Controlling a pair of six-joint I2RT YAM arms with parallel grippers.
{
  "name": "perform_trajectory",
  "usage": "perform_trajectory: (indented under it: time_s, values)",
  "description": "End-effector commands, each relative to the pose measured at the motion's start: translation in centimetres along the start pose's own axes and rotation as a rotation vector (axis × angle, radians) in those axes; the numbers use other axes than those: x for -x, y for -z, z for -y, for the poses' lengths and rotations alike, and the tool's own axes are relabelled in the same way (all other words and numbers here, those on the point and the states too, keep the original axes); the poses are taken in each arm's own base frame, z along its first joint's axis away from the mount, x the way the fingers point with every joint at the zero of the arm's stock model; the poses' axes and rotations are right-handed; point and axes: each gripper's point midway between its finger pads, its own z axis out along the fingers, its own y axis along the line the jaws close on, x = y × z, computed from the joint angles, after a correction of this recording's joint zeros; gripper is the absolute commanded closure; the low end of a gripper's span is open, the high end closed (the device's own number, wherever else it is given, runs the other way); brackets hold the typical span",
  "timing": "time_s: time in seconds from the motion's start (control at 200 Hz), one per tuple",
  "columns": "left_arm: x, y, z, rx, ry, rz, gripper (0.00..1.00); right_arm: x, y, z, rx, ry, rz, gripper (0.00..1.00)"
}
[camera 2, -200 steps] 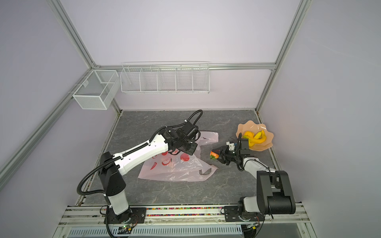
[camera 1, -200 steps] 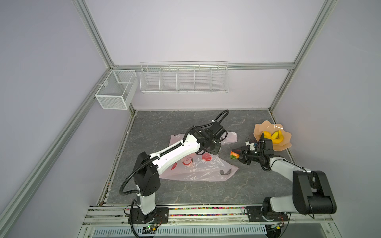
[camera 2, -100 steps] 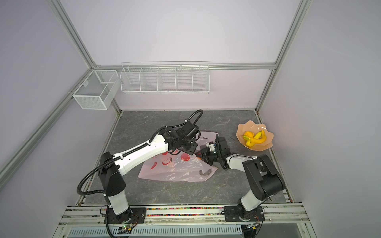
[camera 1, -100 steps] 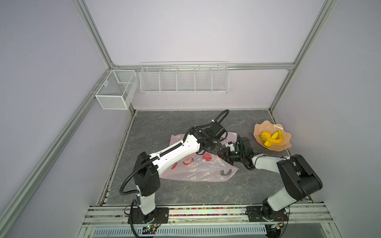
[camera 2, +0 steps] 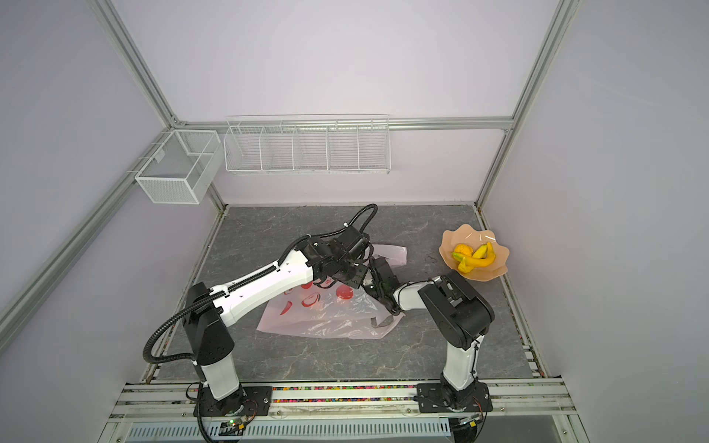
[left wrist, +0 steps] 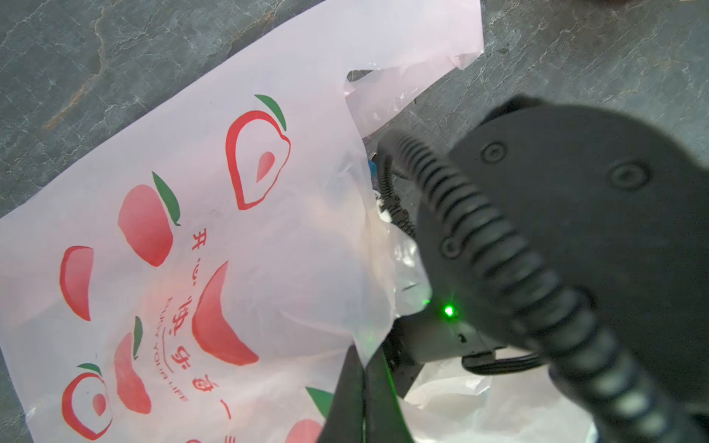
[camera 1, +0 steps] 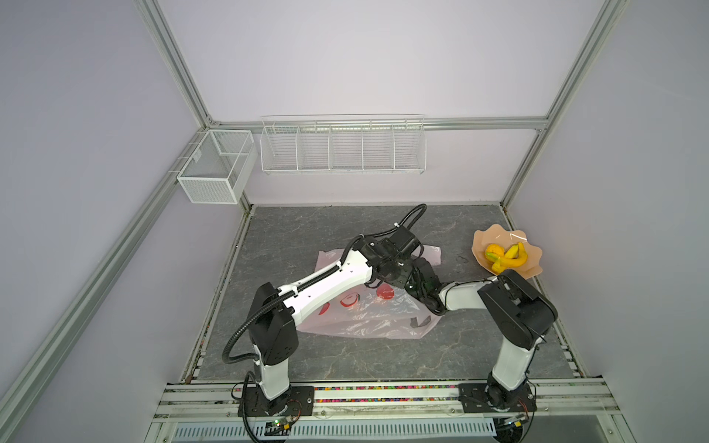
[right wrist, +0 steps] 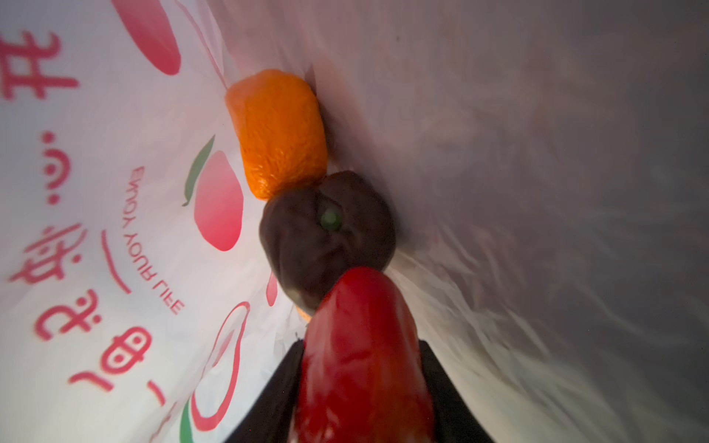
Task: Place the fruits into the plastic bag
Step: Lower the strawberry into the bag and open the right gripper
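Observation:
The pale-pink plastic bag [camera 1: 364,318] [camera 2: 330,322] lies mid-table. My left gripper [left wrist: 364,356] is shut on its upper edge [left wrist: 378,337], lifting the mouth. My right gripper [right wrist: 358,347] is inside the bag, shut on a red strawberry [right wrist: 360,376]. Just ahead of the strawberry, an orange fruit [right wrist: 282,130] and a dark brown-purple round fruit [right wrist: 326,234] rest in the bag's fold. In both top views the right jaws are hidden under the left wrist and the bag film. A yellow banana [camera 1: 512,262] [camera 2: 477,262] and other yellow pieces [camera 1: 494,251] lie on the peach plate [camera 1: 531,266].
The right arm's black wrist [left wrist: 575,230] and its ribbed cable crowd the bag mouth beside the left fingers. The plate stands at the table's right edge. A white wire rack [camera 1: 342,147] hangs on the back wall and a mesh box [camera 1: 215,168] on the left wall.
My right gripper has travelled left from near the plate to the bag mouth and gone inside, carrying the strawberry. The left gripper has held the bag edge still.

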Motion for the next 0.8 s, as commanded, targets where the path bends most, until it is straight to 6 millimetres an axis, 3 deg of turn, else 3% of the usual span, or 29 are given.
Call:
perform_trajectory:
  time_s: [0.0, 0.175, 0.26, 0.61, 0.795]
  values:
    - [0.9, 0.8, 0.5, -0.013, 0.014, 0.035, 1.00, -0.3, -0.9, 0.0, -0.025, -0.028, -0.018, 0.60]
    - [0.8, 0.8, 0.4, -0.010, 0.015, 0.034, 1.00, -0.8, -0.9, 0.3, -0.041, -0.025, -0.035, 0.34]
    - [0.7, 0.9, 0.3, -0.008, 0.015, 0.035, 1.00, -1.0, -0.7, 0.0, -0.050, -0.016, -0.039, 0.25]
    - [0.3, 0.8, 0.0, 0.003, 0.023, 0.036, 1.00, -1.1, 1.9, 0.8, -0.101, -0.014, -0.021, 0.10]
    - [0.1, 0.7, -0.1, 0.006, 0.024, 0.032, 1.00, -1.0, 3.8, 2.0, -0.127, -0.034, 0.001, 0.09]
